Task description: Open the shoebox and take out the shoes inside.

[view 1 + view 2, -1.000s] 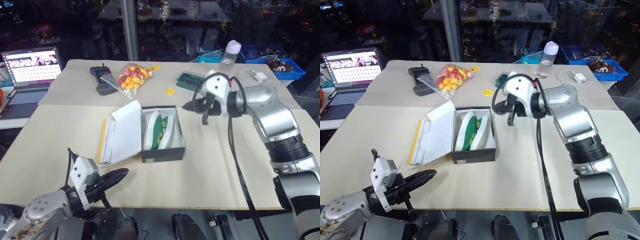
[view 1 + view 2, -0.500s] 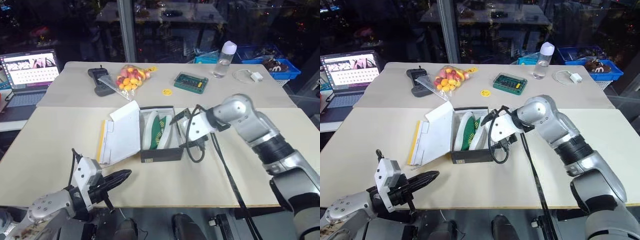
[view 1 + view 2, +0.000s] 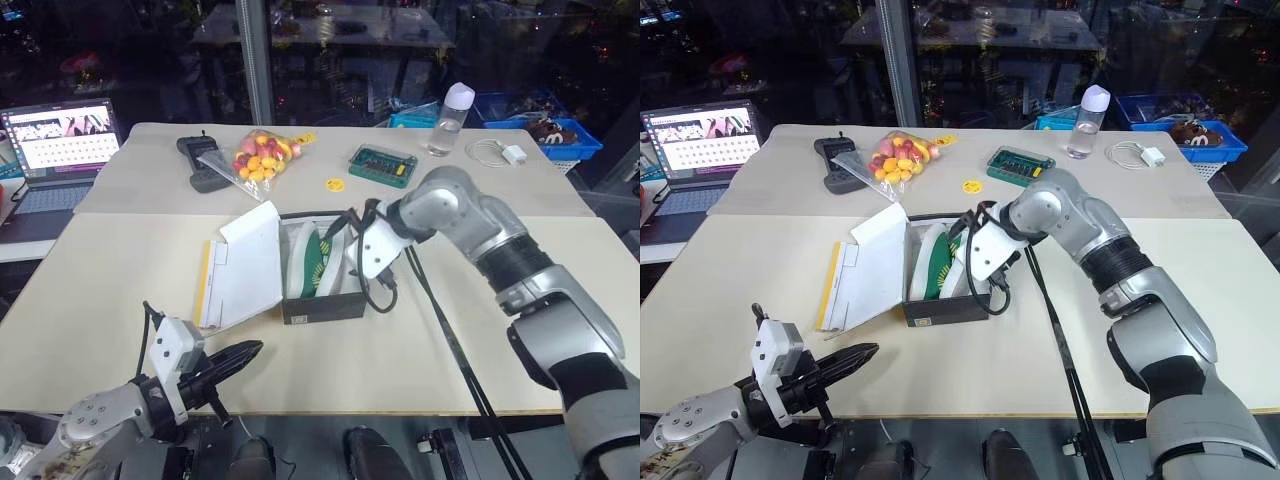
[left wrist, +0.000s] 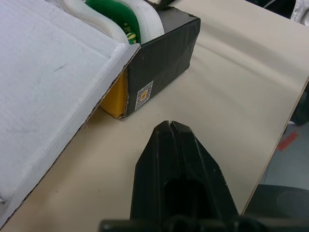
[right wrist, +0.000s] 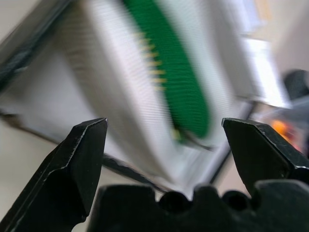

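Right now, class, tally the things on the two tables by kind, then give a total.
Shoebox: 1
Shoes: 2
Bottle: 1
Fruit bag: 1
Green case: 1
Yellow token: 1
Black handset: 1
Charger: 1
Total: 9

A bag of fruit (image 3: 258, 155) lies on the far table (image 3: 150, 170), with a black handset (image 3: 200, 160) just beside it. Past a yellow disc (image 3: 335, 184) come a green case (image 3: 383, 165), a bottle (image 3: 445, 120), a white charger (image 3: 505, 153) and a blue tray (image 3: 560, 135). A laptop (image 3: 55, 150) stands off the table's other end.

Beige table (image 3: 489, 336) — on it the open shoebox (image 3: 322, 300); on the grey one, fruit bag (image 3: 258, 154), green case (image 3: 383, 165), bottle (image 3: 446, 120).
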